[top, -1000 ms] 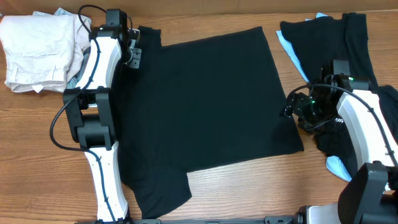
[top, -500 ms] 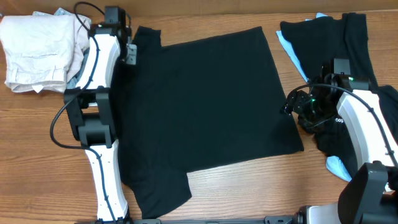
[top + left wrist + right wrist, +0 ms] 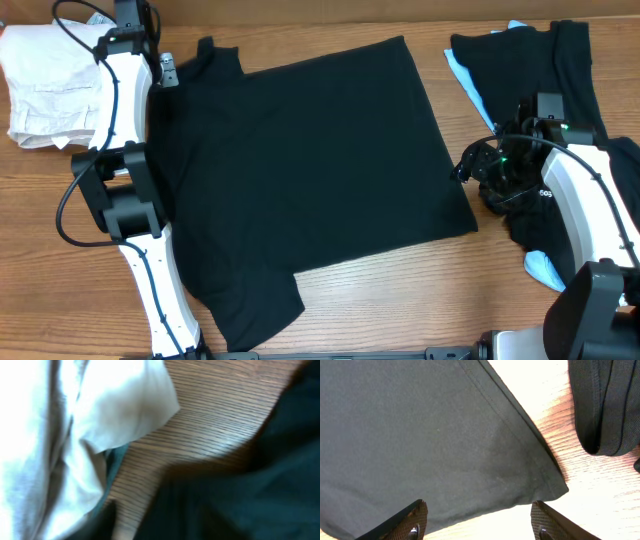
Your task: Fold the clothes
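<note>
Our left hand (image 3: 165, 72), grip untellable, pulls the black T-shirt (image 3: 320, 170) leftward and flatter for folding; right hand (image 3: 479, 517) stands apart.

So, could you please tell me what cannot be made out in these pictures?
Left pincer: too small overhead and lost in blur in the left wrist view, so open or shut is unclear.
Black T-shirt: its left edge is hidden under the left arm overhead.
Clothes pile at right: partly covered by the right arm and cut by the frame edge.
</note>
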Tool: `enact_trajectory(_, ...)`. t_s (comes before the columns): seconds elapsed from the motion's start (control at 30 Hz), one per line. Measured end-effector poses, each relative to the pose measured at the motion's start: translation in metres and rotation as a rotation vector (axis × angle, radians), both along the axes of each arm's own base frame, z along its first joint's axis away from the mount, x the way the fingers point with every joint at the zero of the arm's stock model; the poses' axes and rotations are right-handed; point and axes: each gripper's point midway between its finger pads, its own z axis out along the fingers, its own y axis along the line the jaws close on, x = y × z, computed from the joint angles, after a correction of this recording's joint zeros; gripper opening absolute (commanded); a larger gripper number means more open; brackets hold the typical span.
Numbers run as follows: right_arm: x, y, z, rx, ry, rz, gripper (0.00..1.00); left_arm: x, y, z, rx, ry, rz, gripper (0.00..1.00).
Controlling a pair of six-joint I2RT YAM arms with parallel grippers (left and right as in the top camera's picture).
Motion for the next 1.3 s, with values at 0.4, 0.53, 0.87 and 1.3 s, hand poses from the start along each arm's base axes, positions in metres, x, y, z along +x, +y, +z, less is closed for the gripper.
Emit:
enact_trajectory(0.4, 0.023, -0.018, 0.033, -0.104, -0.082, -0.012, 0.65, -0.032, -0.066, 0.055, -0.343, 0.076, -0.128, 0.96)
enact_trajectory(0.53, 0.038, -0.021, 0.054, -0.114, -0.145, -0.016, 0.66, -0.066, -0.101, 0.105, -0.414, 0.116, -0.179, 0.96)
enact_trajectory(0.87, 0.029, -0.021, 0.051, -0.116, -0.106, -0.015, 0.67, -0.114, -0.150, 0.018, -0.320, 0.435, -0.156, 0.99)
enact_trajectory(1.3, 0.023, -0.026, 0.048, -0.148, -0.076, -0.020, 0.68, -0.119, -0.141, -0.066, -0.319, 0.432, -0.062, 1.00)
